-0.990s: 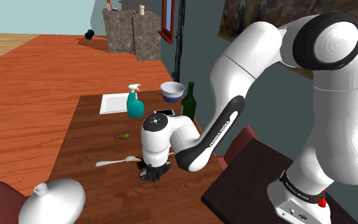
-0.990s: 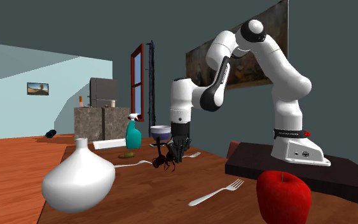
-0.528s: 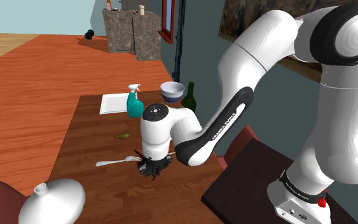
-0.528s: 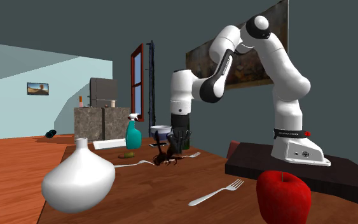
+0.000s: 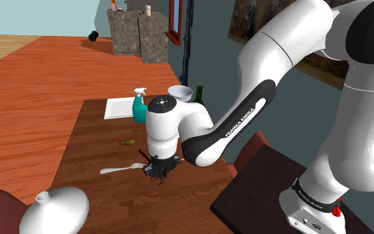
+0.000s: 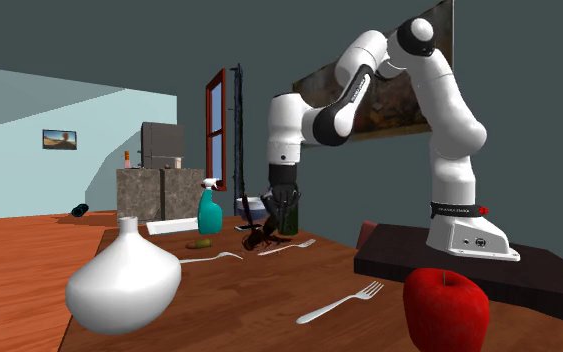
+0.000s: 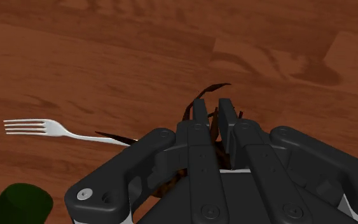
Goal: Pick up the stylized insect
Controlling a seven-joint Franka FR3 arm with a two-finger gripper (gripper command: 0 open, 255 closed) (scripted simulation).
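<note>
1. Shoulder view, far left: a white vase stands on the brown table, nearest the camera.
2. A fork lies flat, its tines pointing at my gripper and ending just beside it.
3. Beyond the fork lie a small green object, a white tray and a teal spray bottle.
4. My gripper points straight down at the table. Its fingers pinch the stylized insect, whose dark legs splay out under the hand.
5. Behind my arm stand a bowl and a green bottle. The dark stand sits at the right.
6. Second exterior view: the stylized insect hangs tilted below my gripper and to its left. A second fork lies behind it. I cannot tell whether its lowest legs touch the table. A red apple stands at the near right.
7. Wrist view: my gripper has its fingers close together, with the insect's dark brown body clasped in the narrow gap. One curved leg arcs past the fingertips. The second fork runs its handle in under my hand.
</note>
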